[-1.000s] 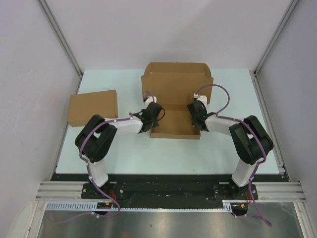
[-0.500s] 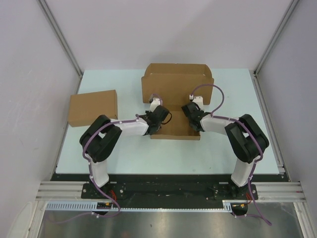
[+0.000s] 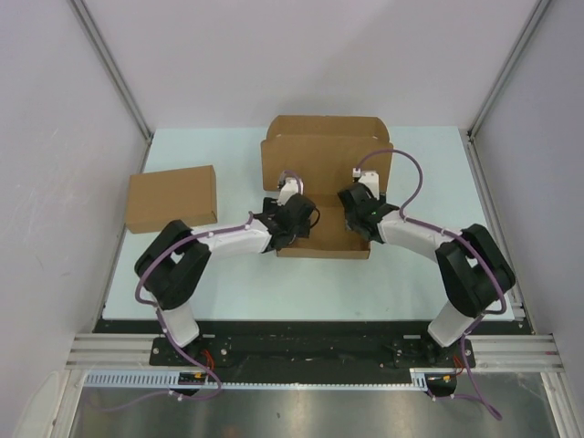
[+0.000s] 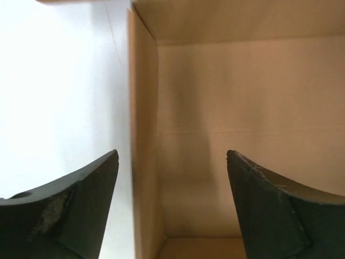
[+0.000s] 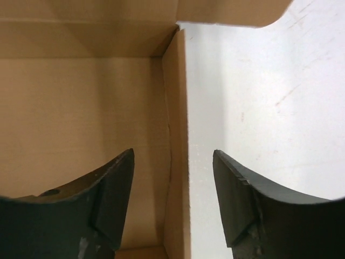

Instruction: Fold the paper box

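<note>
The paper box (image 3: 324,164) is matt brown cardboard. It is smooth, with faint crease lines across the panel between the left fingers (image 4: 70,216). The thin wall standing between those fingers shows a raw cut edge. Both the left fingers and the right fingers (image 5: 259,210) are matt black plastic, scuffed pale in patches near their bases. To the right of the right fingers, the worktop (image 5: 269,81) is a pale, smooth sheet with a slight sheen and fine scratches. Well to the left of the left fingers, the other box (image 3: 172,198) is plain matt brown cardboard.
</note>
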